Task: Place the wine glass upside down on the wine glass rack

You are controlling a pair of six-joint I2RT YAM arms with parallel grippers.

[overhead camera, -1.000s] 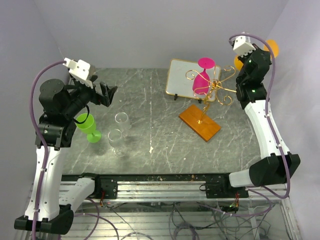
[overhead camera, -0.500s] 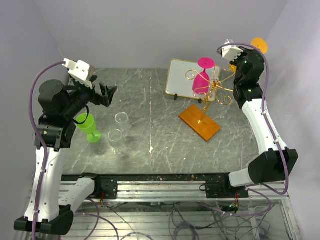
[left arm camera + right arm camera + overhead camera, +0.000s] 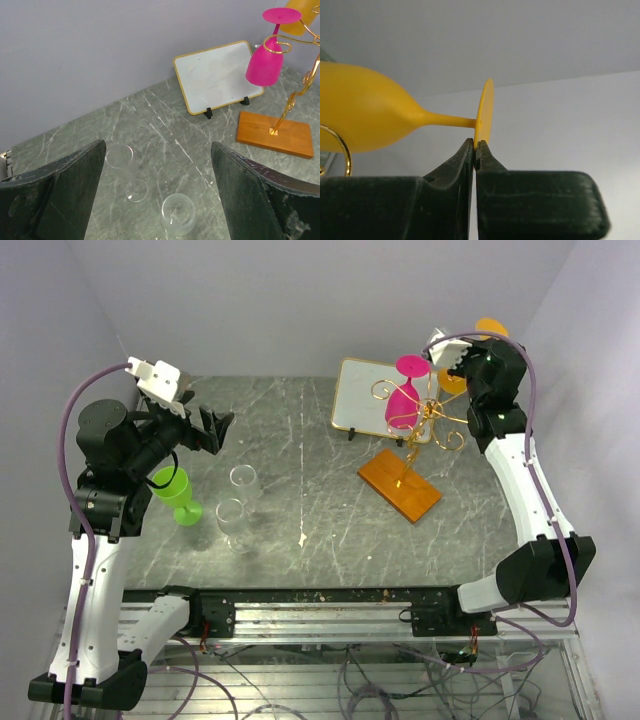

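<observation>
Surface: grey-green veined table (image 3: pixel 300 440), pale lilac walls | Glass: yellow wine glass (image 3: pixel 365 120) raised at the far right of the wine glass rack (image 3: pixel 428 423), bowl by a gold scroll | right gripper (image 3: pixel 475 150): pinched on the rim of the glass's foot | left gripper (image 3: pixel 157 150): spread wide, empty

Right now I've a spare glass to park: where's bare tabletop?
Bare: the middle, between the clear glasses and the wine glass rack; also front right. Crowded: far right around that rack, gold-framed panel, pink wine glass; left around the green wine glass.
</observation>
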